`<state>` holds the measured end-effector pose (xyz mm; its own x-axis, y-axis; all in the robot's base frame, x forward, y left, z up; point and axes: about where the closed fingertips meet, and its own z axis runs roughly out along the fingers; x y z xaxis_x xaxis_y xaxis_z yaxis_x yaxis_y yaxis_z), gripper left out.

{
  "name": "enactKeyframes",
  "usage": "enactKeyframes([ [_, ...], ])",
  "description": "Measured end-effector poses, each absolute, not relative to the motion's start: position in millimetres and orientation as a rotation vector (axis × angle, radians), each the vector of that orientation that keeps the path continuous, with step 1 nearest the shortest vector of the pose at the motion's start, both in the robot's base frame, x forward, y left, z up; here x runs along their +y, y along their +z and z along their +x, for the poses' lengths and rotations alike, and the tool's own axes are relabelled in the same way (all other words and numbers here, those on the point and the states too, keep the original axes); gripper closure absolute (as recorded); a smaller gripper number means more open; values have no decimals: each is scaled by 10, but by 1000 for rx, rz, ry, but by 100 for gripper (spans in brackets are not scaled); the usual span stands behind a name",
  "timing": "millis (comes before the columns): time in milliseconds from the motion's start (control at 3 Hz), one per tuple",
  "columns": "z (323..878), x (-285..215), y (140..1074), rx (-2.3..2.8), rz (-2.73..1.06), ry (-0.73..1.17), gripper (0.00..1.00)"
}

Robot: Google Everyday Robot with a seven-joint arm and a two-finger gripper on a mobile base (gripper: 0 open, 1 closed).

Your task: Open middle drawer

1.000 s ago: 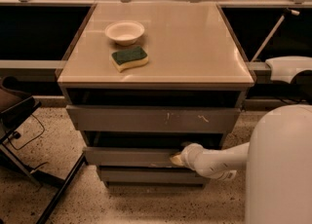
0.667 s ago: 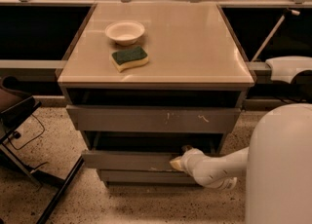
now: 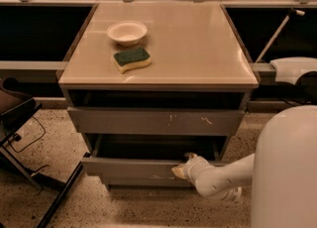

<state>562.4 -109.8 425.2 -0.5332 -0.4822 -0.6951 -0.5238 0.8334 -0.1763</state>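
Beige, smooth laminate formed the flat, square top of the cabinet (image 3: pixel 198 48), which stood on a speckled stone floor (image 3: pixel 49 207). My white, rounded body (image 3: pixel 287 172) filled the lower right corner of the view.

Matte grey, flat and handleless fronts closed the cabinet face. The top drawer front (image 3: pixel 148 121) carried white scratches right of centre. Below it, the middle drawer (image 3: pixel 129 168) stood partly pulled out, wide and shallow, with a small pale chip on its lower edge and a dark opening behind its front. Only a thin strip of the lowest drawer front (image 3: pixel 148 184) showed beneath it.

On the top lay a rectangular sponge (image 3: pixel 132 59), green scouring face up over a yellow layer. Just behind it, apart, sat a round, shallow white bowl (image 3: pixel 127 32).

Compared with one second before, the middle drawer had come further out and the opening behind its front had widened. The gripper had drawn back with it.

My arm (image 3: pixel 223 177) reached low and leftward from my body, nearly level. The gripper (image 3: pixel 181 170) sat at the upper edge of the middle drawer, right of centre. I could not tell whether it was clenched or released.
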Motion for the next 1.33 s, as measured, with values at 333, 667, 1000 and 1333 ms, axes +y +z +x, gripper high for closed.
enactKeyframes([
  [333,5528,-1074,4291,2221,-729,60,100],
  [667,5529,-1025,4331,2207,-745,60,100],
  [1000,5321,-1020,4314,2212,-711,39,100],
  [1333,4931,-1013,4286,2221,-650,-1,100],
])
